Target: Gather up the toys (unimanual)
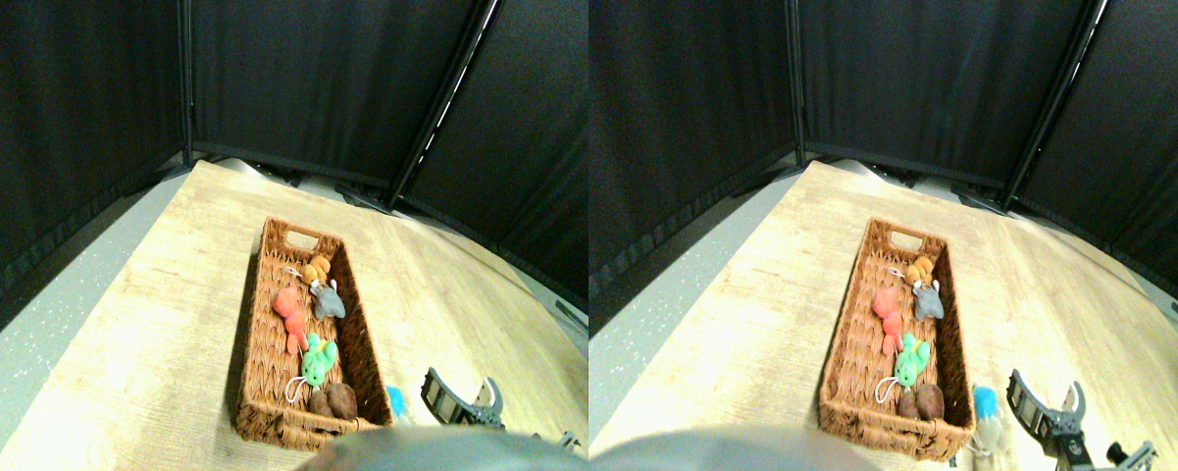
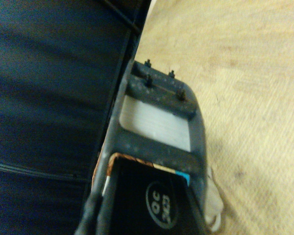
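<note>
Five toys lie in a row inside the long wicker basket [image 1: 277,232]: an orange one [image 1: 316,267], a grey one [image 1: 330,301], a red one [image 1: 290,314], a green one [image 1: 318,361] with a white loop, and a brown one [image 1: 334,400] at the near end. A blue-white toy [image 1: 396,400] lies on the floor just outside the basket's near right corner. My right gripper [image 1: 465,394] is a short way right of that toy, open and empty. In the wrist view the dark jaw frame [image 2: 159,142] hangs over the wooden floor, with a blurred whitish shape [image 2: 214,205] beside it.
The basket stands on a light wooden floor [image 1: 157,324]. A grey strip of floor [image 1: 29,353] runs along the left. Black curtain panels [image 1: 304,78] on metal feet close off the back and both sides.
</note>
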Available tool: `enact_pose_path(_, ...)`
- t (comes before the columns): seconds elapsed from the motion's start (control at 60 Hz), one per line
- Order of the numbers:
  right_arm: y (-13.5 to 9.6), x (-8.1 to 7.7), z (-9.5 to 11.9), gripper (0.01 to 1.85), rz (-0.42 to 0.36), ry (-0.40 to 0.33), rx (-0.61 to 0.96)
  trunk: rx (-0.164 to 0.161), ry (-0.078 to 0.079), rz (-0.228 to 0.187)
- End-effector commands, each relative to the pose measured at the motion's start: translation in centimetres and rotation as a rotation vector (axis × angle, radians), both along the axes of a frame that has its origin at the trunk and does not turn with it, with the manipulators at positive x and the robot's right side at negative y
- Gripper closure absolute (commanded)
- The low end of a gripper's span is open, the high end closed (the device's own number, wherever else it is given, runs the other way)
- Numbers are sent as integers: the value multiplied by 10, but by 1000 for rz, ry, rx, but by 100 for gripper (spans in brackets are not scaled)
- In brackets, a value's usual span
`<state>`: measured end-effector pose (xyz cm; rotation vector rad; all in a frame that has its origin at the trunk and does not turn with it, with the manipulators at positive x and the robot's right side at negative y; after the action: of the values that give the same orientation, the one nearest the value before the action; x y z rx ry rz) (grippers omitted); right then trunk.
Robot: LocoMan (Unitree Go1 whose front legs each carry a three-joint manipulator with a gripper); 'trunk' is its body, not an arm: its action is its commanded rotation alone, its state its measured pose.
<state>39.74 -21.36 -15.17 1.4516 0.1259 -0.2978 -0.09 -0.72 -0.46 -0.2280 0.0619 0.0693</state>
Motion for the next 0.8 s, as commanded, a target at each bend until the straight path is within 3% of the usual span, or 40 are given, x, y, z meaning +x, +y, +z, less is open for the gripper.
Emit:
enact_pose_path(0.017,5,-5,-3,115,21,-15,43,-41,11,9)
enact_pose_path(0.3,9,-13,-45,122,109,93,86,-51,18,25)
enact_pose_path(0.45,7,-8,-68,120,100,156,79,-54,19,33)
enact_pose_path(0.617,6,-6,-78,119,66,214,61,-58,20,42)
enact_pose_path(0.7,7,-7,-82,126,65,224,79,-56,20,43)
enact_pose_path(0.8,12,-5,-83,122,87,240,61,-56,21,43)
